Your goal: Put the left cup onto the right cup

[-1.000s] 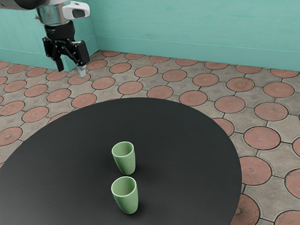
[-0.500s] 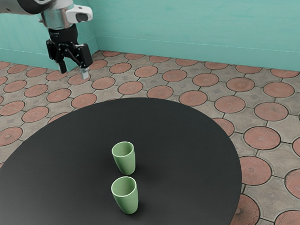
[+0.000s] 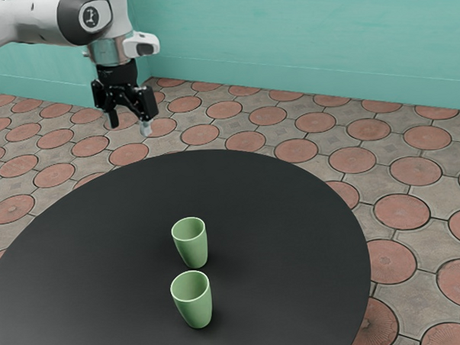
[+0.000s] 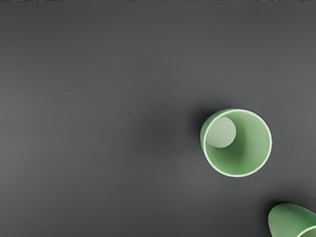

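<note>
Two light green cups stand upright on the round black table (image 3: 285,208). One cup (image 3: 190,241) is farther back and the other cup (image 3: 192,299) stands just in front of it, near the table's front edge. My gripper (image 3: 129,125) hangs high above the table top, well away from both cups, open with nothing between its fingers. In the wrist view, one cup (image 4: 236,142) is seen from above on the dark table (image 4: 98,123), and part of the second cup (image 4: 294,221) shows beside it.
Terracotta tiled floor (image 3: 327,130) surrounds the table, and a teal wall (image 3: 300,32) runs behind. The table top has wide bare room on either side of the cups.
My arm has carried the gripper toward the exterior view's right and a little lower. The cups have not moved.
</note>
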Tool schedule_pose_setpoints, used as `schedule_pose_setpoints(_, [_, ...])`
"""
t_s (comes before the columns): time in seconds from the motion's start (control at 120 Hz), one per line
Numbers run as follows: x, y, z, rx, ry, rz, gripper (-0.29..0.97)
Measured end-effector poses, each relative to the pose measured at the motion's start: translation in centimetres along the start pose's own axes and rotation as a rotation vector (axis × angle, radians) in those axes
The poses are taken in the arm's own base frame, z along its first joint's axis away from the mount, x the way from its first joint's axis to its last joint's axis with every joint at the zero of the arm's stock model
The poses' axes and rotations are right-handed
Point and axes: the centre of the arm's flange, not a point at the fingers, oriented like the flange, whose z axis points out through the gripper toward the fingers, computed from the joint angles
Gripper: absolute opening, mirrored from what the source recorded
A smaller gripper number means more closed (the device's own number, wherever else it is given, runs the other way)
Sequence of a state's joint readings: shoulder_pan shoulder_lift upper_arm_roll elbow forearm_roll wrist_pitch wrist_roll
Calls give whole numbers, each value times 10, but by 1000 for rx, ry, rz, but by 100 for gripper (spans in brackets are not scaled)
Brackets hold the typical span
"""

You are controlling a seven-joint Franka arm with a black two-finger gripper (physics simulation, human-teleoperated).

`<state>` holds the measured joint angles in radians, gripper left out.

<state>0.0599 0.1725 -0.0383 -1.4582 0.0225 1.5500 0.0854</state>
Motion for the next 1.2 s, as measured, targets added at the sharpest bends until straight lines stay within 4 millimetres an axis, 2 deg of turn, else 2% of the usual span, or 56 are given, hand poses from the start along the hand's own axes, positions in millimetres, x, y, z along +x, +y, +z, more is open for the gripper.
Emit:
schedule_pose_setpoints(0.225, [13, 1, 28, -7, -14, 0, 68])
schedule_pose_setpoints(0.558, [12, 2, 64, -15, -14, -4, 68])
schedule_pose_setpoints(1.058, [12, 17, 97, -19, -9, 9, 68])
schedule_pose_setpoints(1.2, [6, 21, 109, -18, -14, 14, 68])
